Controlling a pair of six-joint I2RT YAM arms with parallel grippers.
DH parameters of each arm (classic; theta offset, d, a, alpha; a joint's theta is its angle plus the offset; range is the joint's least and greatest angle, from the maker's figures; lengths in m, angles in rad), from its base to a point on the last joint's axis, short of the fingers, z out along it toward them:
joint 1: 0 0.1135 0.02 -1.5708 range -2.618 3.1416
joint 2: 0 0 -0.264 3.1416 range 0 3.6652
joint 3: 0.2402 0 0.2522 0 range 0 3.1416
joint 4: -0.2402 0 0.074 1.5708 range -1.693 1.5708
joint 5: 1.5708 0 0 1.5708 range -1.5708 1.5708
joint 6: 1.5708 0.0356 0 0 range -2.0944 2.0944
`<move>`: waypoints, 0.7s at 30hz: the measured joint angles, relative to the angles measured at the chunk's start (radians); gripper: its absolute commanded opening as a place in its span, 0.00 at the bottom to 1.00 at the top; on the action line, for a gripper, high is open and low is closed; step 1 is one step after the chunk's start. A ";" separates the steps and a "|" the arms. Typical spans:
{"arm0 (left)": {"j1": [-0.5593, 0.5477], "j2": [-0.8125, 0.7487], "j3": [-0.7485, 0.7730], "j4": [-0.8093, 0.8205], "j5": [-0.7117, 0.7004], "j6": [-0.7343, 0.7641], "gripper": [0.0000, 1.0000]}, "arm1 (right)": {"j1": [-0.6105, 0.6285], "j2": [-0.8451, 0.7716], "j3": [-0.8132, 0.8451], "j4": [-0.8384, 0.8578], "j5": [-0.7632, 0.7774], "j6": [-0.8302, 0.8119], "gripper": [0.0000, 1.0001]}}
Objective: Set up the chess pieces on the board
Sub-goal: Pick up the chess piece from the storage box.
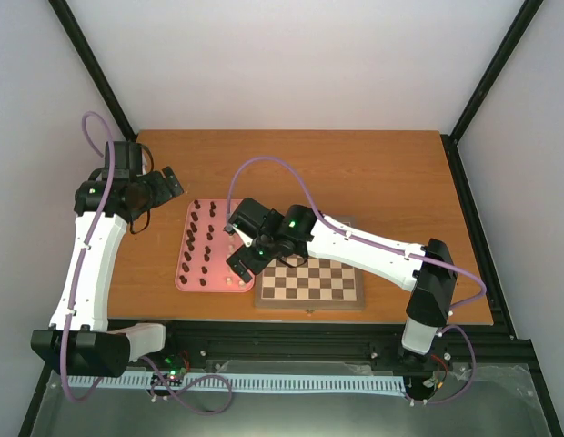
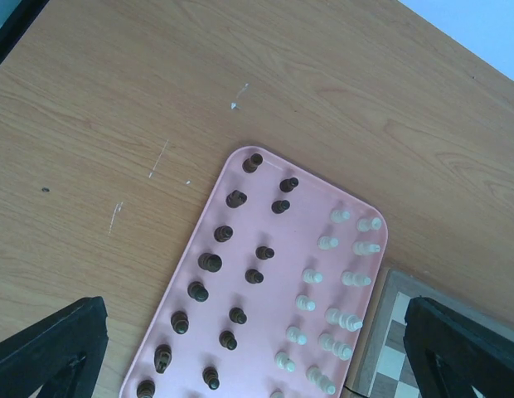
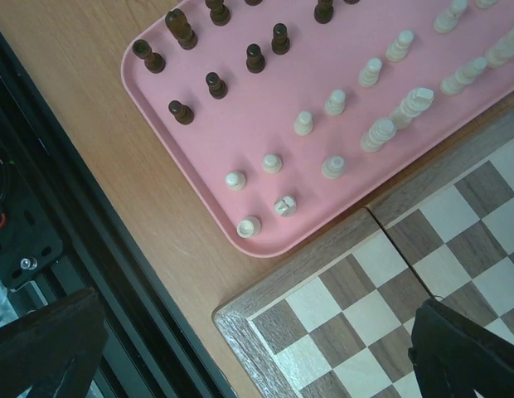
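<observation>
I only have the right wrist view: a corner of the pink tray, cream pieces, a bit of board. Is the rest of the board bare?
Observer: In the top view every visible square of the board is bare, but the right arm covers its far half.
Operator: Where's the left gripper?
Observer: The left gripper hangs over the table, beyond the far left corner of the pink tray.
Operator: Holding anything?
Observer: No. Its fingers stand wide apart with nothing between them.
</observation>
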 measured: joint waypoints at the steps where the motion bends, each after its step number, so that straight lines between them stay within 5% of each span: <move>1: 0.000 0.000 0.000 0.000 0.001 0.001 1.00 | 0.000 0.000 0.000 0.000 0.002 0.001 1.00; 15: 0.000 0.004 0.000 0.000 0.007 0.009 1.00 | 0.000 0.013 0.025 -0.025 0.034 0.002 1.00; 21: 0.000 0.008 0.000 0.000 0.007 0.016 1.00 | 0.000 0.082 0.029 -0.026 0.007 -0.026 0.85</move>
